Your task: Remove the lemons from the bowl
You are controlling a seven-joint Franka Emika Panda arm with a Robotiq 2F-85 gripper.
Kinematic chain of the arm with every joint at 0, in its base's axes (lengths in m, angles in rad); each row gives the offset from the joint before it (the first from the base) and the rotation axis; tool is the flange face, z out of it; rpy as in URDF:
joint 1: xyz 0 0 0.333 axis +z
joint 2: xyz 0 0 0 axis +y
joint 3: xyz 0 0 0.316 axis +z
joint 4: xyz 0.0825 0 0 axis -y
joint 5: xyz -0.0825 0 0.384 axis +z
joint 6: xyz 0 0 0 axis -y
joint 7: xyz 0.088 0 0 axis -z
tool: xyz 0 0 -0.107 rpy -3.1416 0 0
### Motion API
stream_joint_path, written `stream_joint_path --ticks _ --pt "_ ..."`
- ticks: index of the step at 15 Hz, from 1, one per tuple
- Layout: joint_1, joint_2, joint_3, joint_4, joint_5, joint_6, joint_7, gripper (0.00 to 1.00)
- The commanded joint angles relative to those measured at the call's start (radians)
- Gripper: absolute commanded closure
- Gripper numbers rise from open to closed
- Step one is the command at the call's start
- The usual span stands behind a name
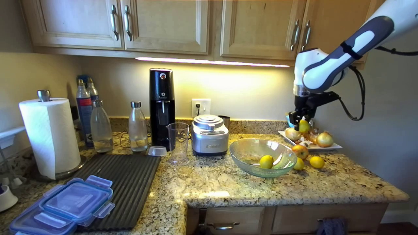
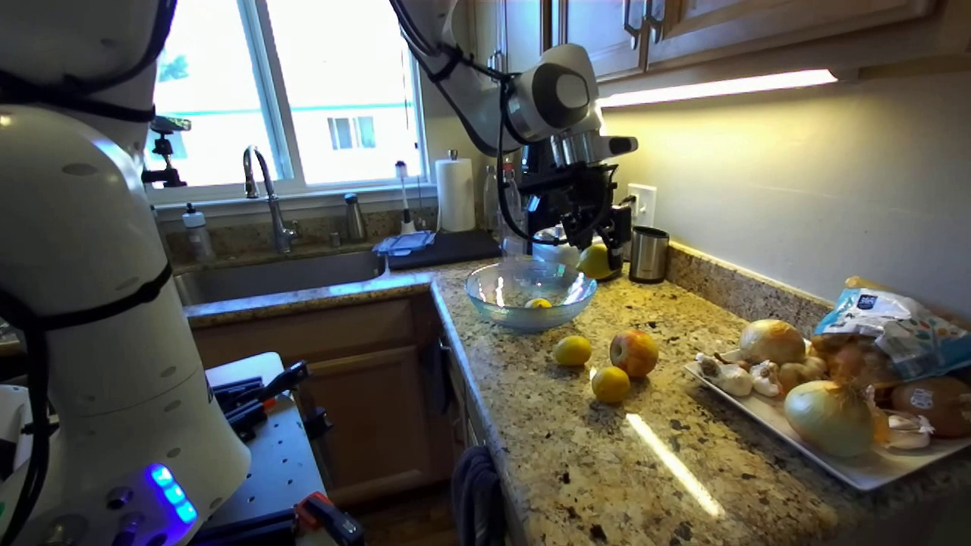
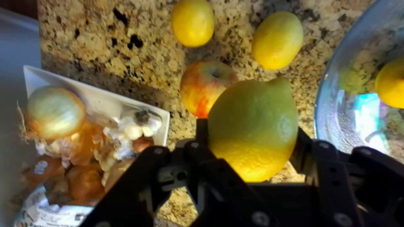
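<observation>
My gripper (image 3: 251, 135) is shut on a lemon (image 3: 252, 132), whose upper part looks greenish. It holds this lemon above the counter, with the glass bowl (image 3: 322, 107) to the right in the wrist view. The held lemon also shows in both exterior views (image 1: 304, 126) (image 2: 595, 262). Another lemon (image 1: 266, 161) lies inside the bowl (image 1: 240, 160); it is partly cut off in the wrist view (image 3: 391, 82). Two more lemons (image 3: 193, 22) (image 3: 277, 40) lie on the counter beside the bowl, and both show in an exterior view (image 2: 573, 351) (image 2: 611, 385).
A red-yellow apple (image 2: 635, 353) sits by the loose lemons. A white tray (image 2: 781, 432) holds onions, garlic and a bag. A silver appliance (image 1: 210, 137), a clear pitcher (image 1: 178, 140) and a steel cup (image 2: 649, 255) stand near the back wall.
</observation>
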State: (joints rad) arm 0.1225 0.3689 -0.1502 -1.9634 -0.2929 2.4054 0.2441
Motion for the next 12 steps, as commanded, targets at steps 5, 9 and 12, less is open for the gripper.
stream_joint_path --ticks 5,9,12 --pt "-0.056 -0.043 -0.016 -0.181 0.033 0.028 0.153 0.66" --pt "-0.081 -0.018 -0.006 -0.250 0.100 0.156 0.163 0.66" --pt "-0.081 0.011 -0.002 -0.296 0.155 0.266 0.146 0.66"
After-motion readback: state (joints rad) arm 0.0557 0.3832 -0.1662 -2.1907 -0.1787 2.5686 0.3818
